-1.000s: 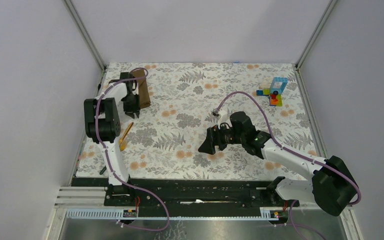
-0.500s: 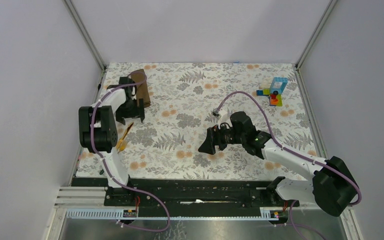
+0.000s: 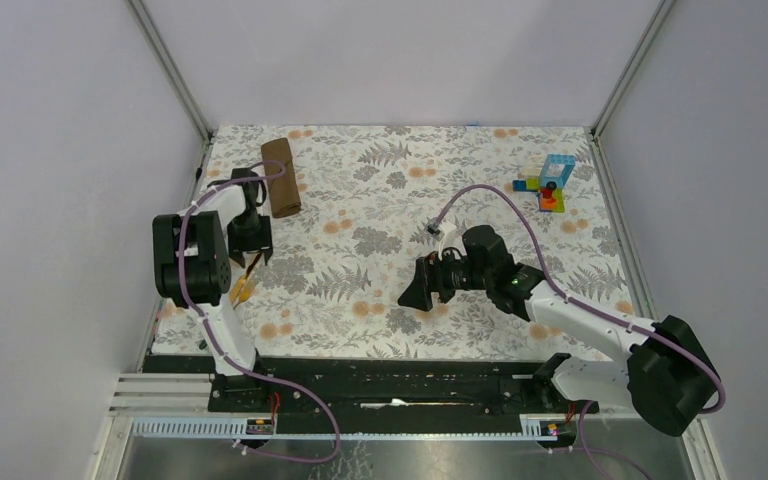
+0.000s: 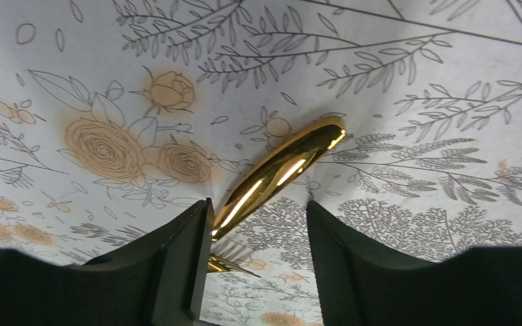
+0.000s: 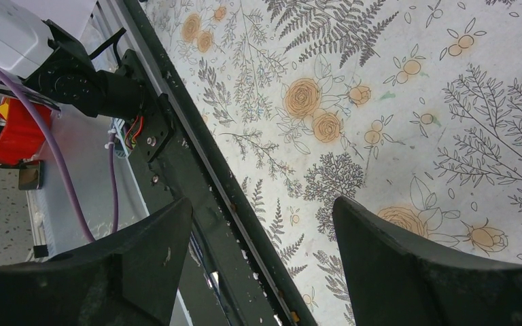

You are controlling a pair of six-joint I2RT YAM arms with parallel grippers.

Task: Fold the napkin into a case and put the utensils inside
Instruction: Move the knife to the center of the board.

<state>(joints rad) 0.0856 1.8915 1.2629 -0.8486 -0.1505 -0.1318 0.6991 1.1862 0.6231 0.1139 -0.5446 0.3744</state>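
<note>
The left gripper hangs low over the utensils, its two black jaws standing apart on either side of a polished golden handle and not closed on it. One finger sits just beside the handle, and whether it touches cannot be told. The tines of a second piece show directly under the first, between the fingers. Beyond the gripper, toward the far edge of the floral table covering, the napkin lies as a narrow brown bundle, near but apart from the cutlery. Well off to the gripper's right, the right gripper hovers above bare cloth with its jaws wide and nothing between them. Farther that way, a small stack of toy blocks stands at the far right corner.

The step in hand appears to be picking up the cutlery. The handle runs aslant between the fingers, so a clean grasp likely calls for squaring the jaws across it, centring it and closing slowly. The smooth metal could skid out, and the overlapping piece beneath could be dragged along.
</note>
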